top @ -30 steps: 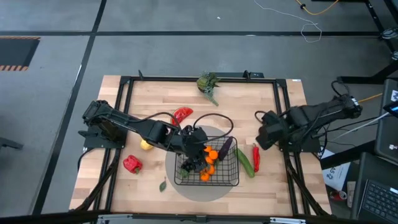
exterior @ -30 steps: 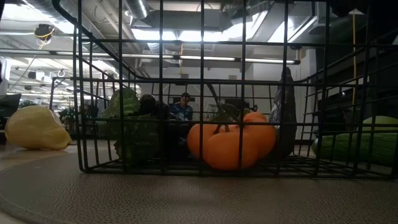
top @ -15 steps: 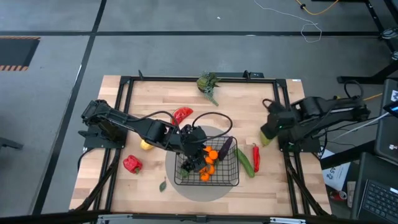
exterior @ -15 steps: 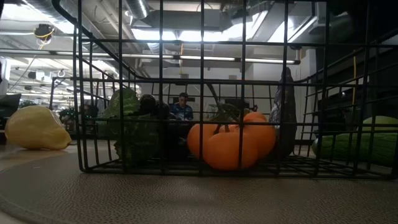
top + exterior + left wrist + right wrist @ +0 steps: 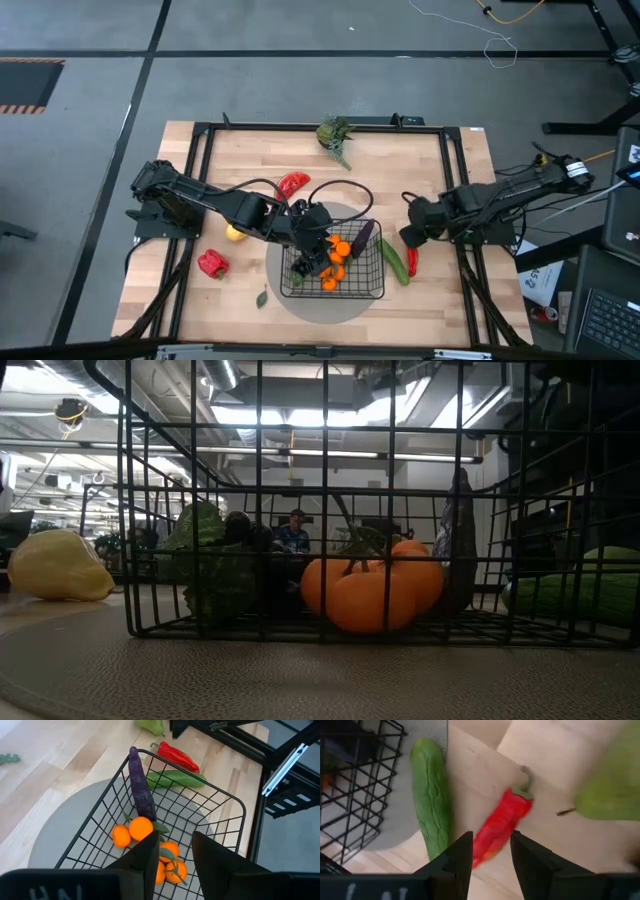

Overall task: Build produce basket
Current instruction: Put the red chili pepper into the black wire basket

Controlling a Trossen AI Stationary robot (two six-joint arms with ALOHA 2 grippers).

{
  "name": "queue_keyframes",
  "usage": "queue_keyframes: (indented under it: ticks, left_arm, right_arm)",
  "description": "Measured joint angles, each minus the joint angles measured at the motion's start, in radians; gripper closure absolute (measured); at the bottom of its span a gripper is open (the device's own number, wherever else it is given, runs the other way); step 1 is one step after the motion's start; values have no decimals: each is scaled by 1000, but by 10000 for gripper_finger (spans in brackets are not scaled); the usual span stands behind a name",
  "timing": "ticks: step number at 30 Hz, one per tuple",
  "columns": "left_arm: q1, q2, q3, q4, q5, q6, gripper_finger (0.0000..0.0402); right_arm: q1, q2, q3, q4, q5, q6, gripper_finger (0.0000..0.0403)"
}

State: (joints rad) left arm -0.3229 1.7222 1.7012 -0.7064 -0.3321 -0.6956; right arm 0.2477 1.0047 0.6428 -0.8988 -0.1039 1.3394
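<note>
1. The right gripper (image 5: 487, 857) hangs just over the red chili (image 5: 500, 827), which lies flat on the wooden table (image 5: 250, 160) outside the basket (image 5: 335, 270). The fingers are a little apart and hold nothing

2. The chili lies just beside the green cucumber (image 5: 432, 795) and near the green pear (image 5: 612, 785). I think the chili is the next thing to pick up

3. To do it well, the gripper should come straight down with one finger on each long side of the chili, around its fat middle

4. The chili is thin and smooth, so it may slip or spin. Close slowly

5. Keep the fingers away from the cucumber so it does not get bumped or grabbed too

6. The left gripper (image 5: 172, 855) sits over the basket, a bit open and holding nothing. Inside are oranges (image 5: 140, 827) and the purple eggplant (image 5: 140, 785) leaning on the wire side

7. Carry the chili high over the basket rim and drop it in a free spot, clear of the left arm
</note>
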Motion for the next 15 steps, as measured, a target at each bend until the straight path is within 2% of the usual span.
queue_keyframes:
  ticks: [9,15]
  left_arm:
    - [0,0,0,-3,0,0,291]
    - [6,0,0,-3,0,0,291]
  right_arm:
    - [126,44,-49,71,102,231,269]
    - [178,121,-49,64,139,304,269]
